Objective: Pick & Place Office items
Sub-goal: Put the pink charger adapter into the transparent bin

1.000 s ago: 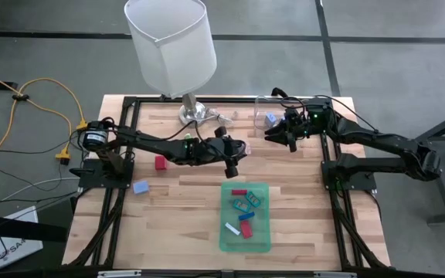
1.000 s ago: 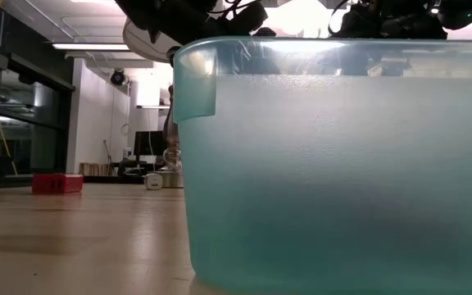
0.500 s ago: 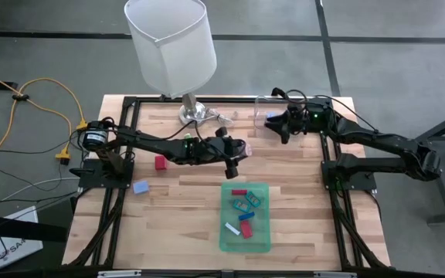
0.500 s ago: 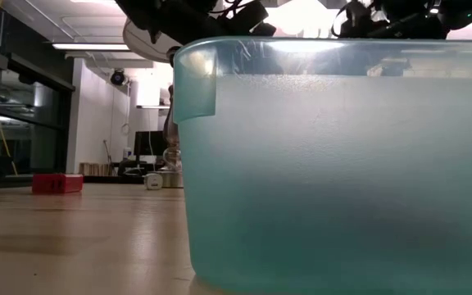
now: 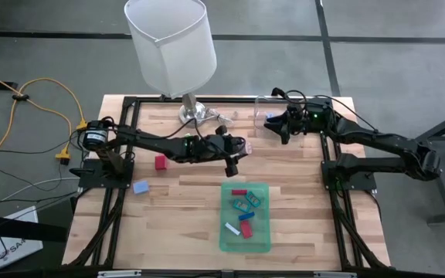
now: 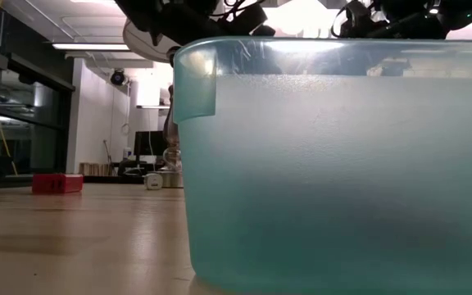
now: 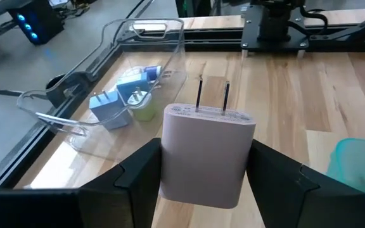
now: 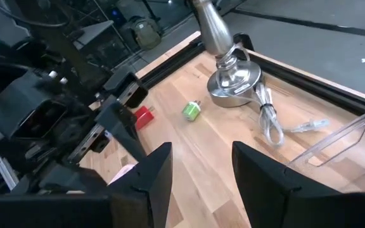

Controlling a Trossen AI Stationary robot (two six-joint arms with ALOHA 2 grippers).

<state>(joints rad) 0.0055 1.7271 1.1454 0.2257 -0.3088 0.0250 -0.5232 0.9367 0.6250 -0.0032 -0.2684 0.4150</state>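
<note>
Right gripper (image 5: 275, 127) shifted toward the table's far edge; no writing legible.

Wooden table (image 5: 176, 193) — smooth planks, clear plastic container (image 7: 138, 57), chrome lamp base (image 8: 233, 82)

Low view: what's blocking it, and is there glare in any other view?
Low view: the green tray stands close to the lens and fills most of the frame, with bright ceiling light above its rim. Left wrist view: sharp on the pink plug block; the clear container shows reflections. High view: evenly lit, no glare.
</note>
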